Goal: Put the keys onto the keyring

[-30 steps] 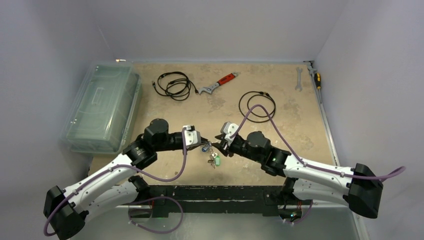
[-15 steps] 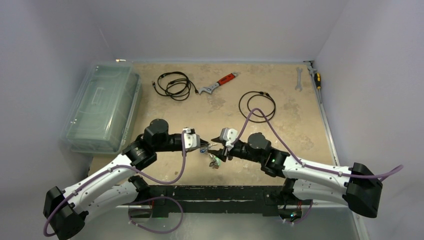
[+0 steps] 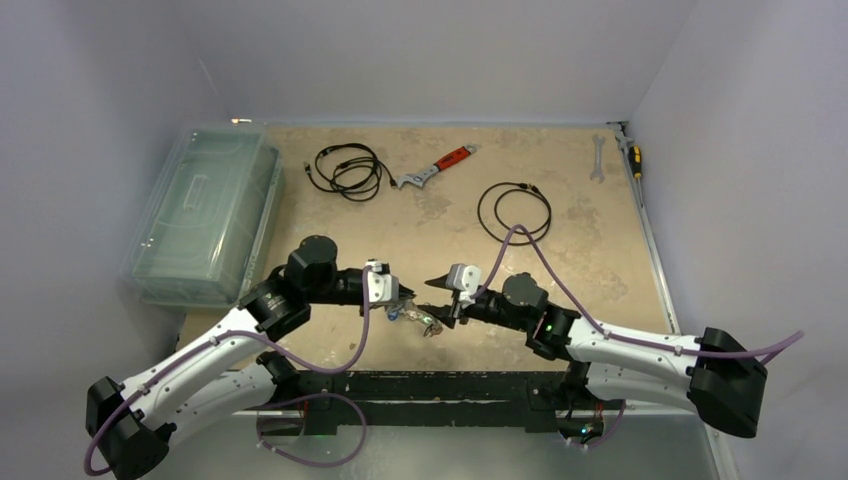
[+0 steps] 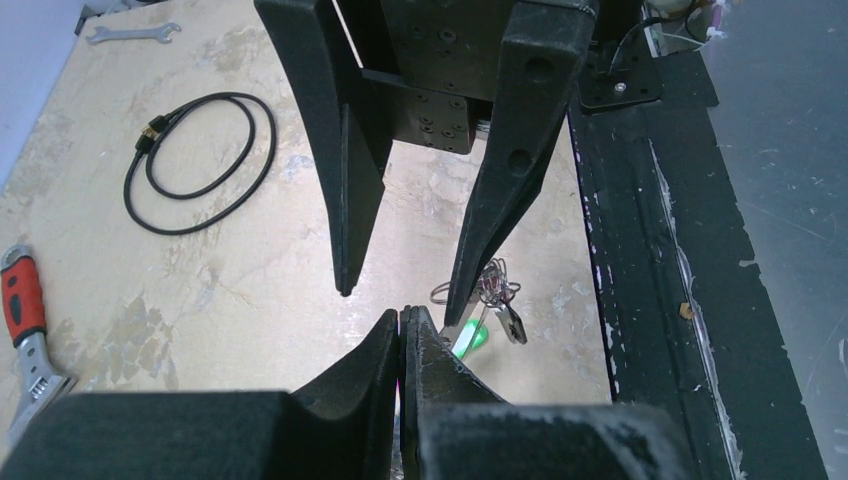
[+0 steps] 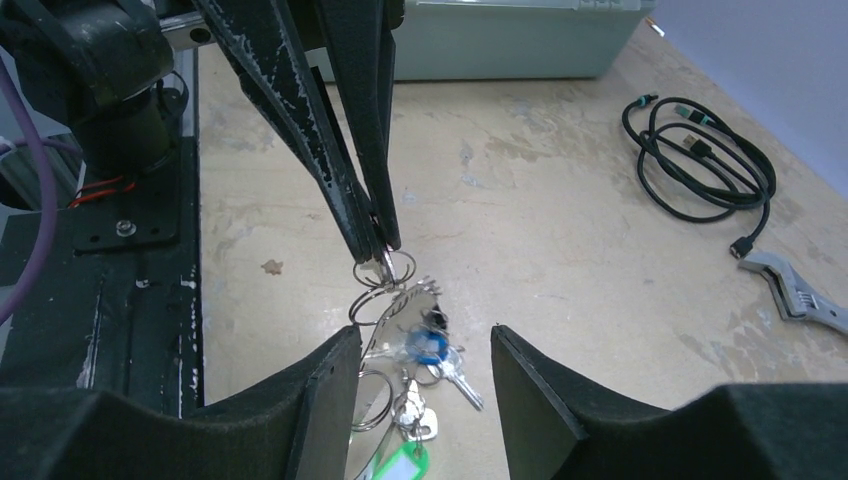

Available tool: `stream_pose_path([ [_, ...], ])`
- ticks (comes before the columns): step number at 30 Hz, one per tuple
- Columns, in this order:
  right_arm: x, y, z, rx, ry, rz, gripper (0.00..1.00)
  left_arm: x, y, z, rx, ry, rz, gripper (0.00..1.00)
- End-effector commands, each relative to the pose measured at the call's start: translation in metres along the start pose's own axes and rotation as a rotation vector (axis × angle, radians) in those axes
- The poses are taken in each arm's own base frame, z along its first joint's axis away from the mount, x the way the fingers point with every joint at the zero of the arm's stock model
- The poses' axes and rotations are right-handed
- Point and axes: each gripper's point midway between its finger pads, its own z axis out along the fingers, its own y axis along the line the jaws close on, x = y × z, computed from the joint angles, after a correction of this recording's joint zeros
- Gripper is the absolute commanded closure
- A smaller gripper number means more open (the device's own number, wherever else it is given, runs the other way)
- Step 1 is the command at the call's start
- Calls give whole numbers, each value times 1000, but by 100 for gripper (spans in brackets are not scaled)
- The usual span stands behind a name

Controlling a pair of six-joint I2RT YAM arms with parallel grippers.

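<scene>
**Op 1:** Backing away from the bunch, my right tool (image 5: 422, 338) is spreading its jaws; a second ago it was right in against the keys (image 5: 445, 365).

**Op 2:** And the other side?

**Op 1:** I'm keeping my left tool (image 5: 378, 248) pinched shut on the keyring (image 5: 388, 268), a wire loop at its tips. The keys are dangling just below it, between both tools, over the worktop (image 5: 600, 250).

**Op 2:** Which step are we doing?

**Op 1:** I'm judging it a re-grip between threadings. Next I'm lining the open jaws up on one key's head and closing without knocking the ring loose.
</scene>
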Motion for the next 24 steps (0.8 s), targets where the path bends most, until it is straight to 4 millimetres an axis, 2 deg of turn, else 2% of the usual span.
stream_pose_path([
  [1, -21, 1, -1, -15, -89, -37, 48, -34, 5, -4, 9, -75, 87, 100],
  [13, -16, 7, 8, -58, -70, -37, 51, -36, 8, -2, -3, -89, 78, 100],
  [19, -8, -5, 8, 17, -18, 14, 51, -39, 16, -6, -56, -90, 98, 100],
  [24, -2, -2, 13, 2, 8, 34, 54, -44, 17, -8, -66, -109, 105, 100],
])
